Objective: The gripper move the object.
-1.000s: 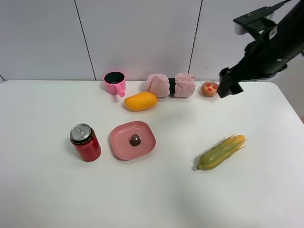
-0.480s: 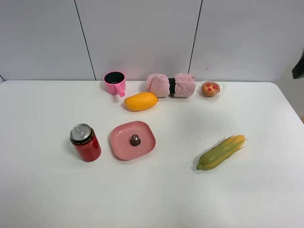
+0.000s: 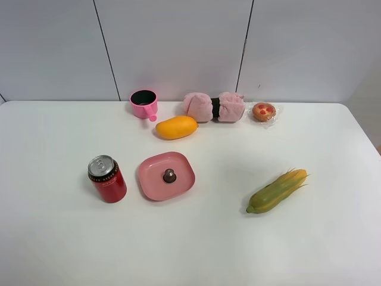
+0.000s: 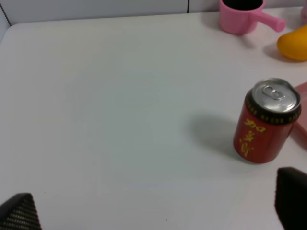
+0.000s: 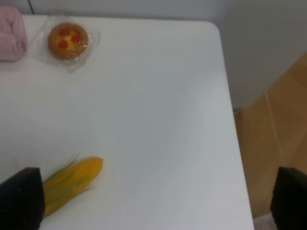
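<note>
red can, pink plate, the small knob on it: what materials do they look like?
Red can: metal, a silvery pull-tab lid over a glossy printed body.
Pink plate: looks like smooth plastic with a soft sheen.
Knob: dark and slightly glossy; too small to tell.

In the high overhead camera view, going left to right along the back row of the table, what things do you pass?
pink cup → yellow mango → pink rolled towel → red-dotted muffin
</note>
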